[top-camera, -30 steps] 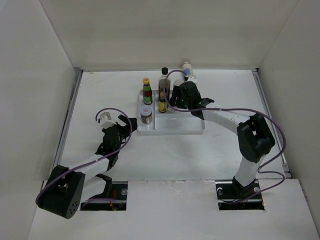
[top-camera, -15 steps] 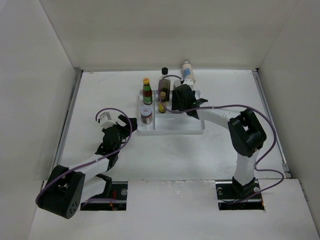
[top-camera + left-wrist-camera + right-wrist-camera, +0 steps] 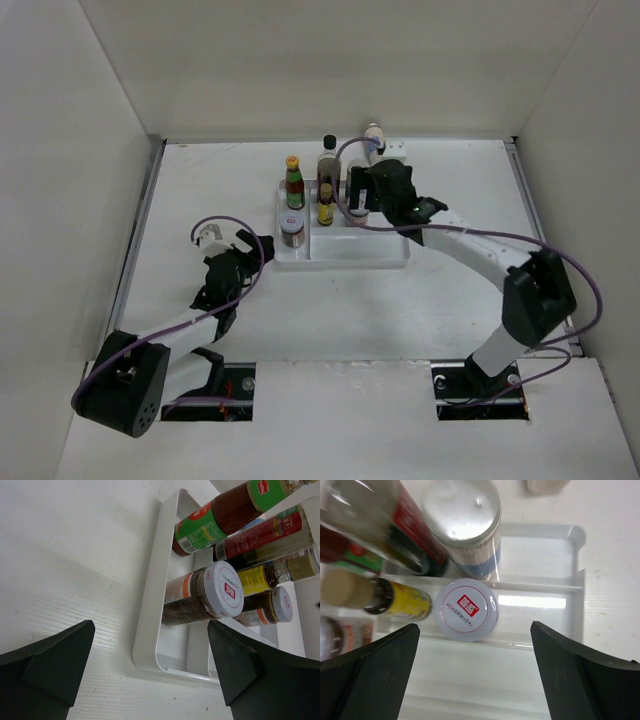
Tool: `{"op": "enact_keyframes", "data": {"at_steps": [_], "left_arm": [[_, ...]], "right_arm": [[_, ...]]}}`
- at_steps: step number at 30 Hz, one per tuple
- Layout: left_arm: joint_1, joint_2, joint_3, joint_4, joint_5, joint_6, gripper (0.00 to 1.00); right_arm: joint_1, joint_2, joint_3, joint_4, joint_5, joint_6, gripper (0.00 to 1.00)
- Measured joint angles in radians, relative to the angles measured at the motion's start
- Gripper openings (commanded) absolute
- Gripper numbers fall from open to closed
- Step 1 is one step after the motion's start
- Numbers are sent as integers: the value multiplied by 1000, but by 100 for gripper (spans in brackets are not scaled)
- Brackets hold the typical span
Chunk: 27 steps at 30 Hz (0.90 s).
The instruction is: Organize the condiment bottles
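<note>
White tubular links join chunky black joint housings on the left arm (image 3: pixel 180 325) and the right arm (image 3: pixel 470 245). A thin purple cable (image 3: pixel 215 220) loops free of each arm near wrist and elbow. The left claw (image 3: pixel 228 240) and right claw (image 3: pixel 368 190) end in matte black, wedge-shaped fingers (image 3: pixel 55 665) with flat, plain faces; a small white bracket (image 3: pixel 207 236) sits on the left claw's side

Bottles (image 3: pixel 294 183) in tray (image 3: pixel 362 249) — (one bottle (image 3: pixel 373 133) behind)
</note>
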Motion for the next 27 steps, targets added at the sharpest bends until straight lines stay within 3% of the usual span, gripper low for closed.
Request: {"op": "enact_keyframes", "data": {"at_steps": [4,7,9,11,14,20,27], "left_arm": [[3,0,0,0,0,0,100],[4,0,0,0,0,0,100],[4,-1,0,0,0,0,100],[4,-7,0,-1,-2,0,100],[4,-27,0,0,-9,1,100],[4,-37,0,0,-31,4,100],[4,2,0,1,-46,11,100]], "right_arm": [[-25,-161,-15,31,-4,-10,100],[-95,-164,25,68,-19,-10,100],[-159,-87,108,75,-48,-12,95],[-220,33,220,84,-89,-20,79],[-297,245,411,71,-158,-31,72],[-375,554,671,24,-280,-53,81],[-380,687,768,-7,-335,-58,87]]}}
